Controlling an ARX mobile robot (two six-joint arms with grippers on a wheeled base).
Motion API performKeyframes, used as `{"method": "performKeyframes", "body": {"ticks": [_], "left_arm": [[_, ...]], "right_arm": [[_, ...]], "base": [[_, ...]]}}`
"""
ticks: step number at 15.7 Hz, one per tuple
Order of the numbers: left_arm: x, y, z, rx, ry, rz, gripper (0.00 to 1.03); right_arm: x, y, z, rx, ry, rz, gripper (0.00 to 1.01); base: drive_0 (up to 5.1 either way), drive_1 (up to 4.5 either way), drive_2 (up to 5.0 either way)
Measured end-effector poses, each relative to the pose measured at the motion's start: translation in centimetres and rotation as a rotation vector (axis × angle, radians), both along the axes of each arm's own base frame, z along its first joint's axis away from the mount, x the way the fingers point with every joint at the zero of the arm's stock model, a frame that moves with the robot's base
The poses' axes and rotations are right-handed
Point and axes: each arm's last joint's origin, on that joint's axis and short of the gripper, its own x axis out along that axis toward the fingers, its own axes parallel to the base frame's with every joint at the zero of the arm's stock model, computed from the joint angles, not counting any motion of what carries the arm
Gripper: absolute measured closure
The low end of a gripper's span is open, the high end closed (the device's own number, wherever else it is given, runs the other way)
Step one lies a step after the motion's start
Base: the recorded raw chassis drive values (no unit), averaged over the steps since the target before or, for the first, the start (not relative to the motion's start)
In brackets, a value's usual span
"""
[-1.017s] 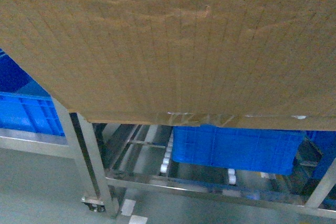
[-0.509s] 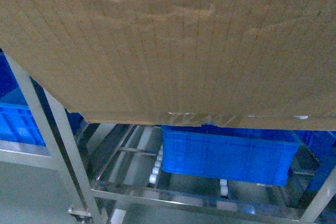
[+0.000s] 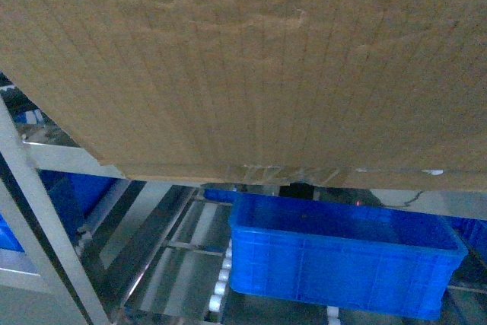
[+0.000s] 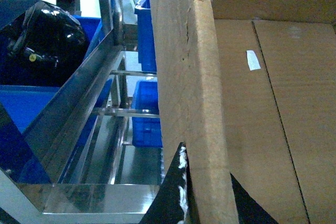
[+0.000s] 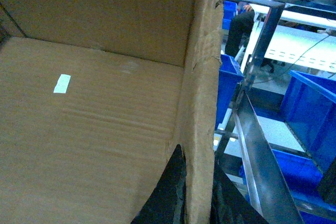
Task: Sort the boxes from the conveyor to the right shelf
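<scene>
Carrying the cardboard box [image 3: 251, 66], each pincer clenched on one wall, toward the right shelf [image 3: 46, 157]; next needing lowering onto rollers.

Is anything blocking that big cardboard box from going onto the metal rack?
Possibly. A blue crate already sits on the rack level below the cardboard box. The box hides the level straight ahead, so that spot cannot be judged.
</scene>
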Motion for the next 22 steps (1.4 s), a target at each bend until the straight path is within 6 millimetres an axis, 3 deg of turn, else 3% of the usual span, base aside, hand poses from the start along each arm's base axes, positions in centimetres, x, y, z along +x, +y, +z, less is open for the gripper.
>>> {"method": "performKeyframes", "body": {"ticks": [4,6,9,12,17,22], "left_arm": [[0.1,0.0,0.0,0.001,0.003,0.002,0.99],[2.5,-1.0,0.5,0.015,0.056,-0.023,0.99],[7.0,-2.7,1.3,0.032,0.143,-0.057,0.99],[10.8,-3.8,1.3,0.058,0.232,-0.031,0.99],[14.6,-4.8,1.8,0.037,0.293,-0.002,0.99],[18.3,-5.5,1.9,0.017,0.353,-0.025,0.99]], "right_arm": [[0.0,0.0,0.0,-0.001,0.001,-0.002,0.97],[0.9,-0.4,-0.1,-0.011,0.067,-0.042,0.97],[3.9,-1.3,0.0,-0.008,0.124,-0.069,0.97],[8.7,-2.0,-0.3,0.005,0.213,-0.036,0.97],[13.9,-2.0,0.0,0.032,0.288,-0.01,0.97],[17.1,-1.9,0.6,0.047,0.331,0.008,0.97]], "base": [[0.0,0.0,0.0],[0.0,0.0,0.0],[0.0,0.0,0.0],[0.0,0.0,0.0],[0.0,0.0,0.0],[0.0,0.0,0.0]]}}
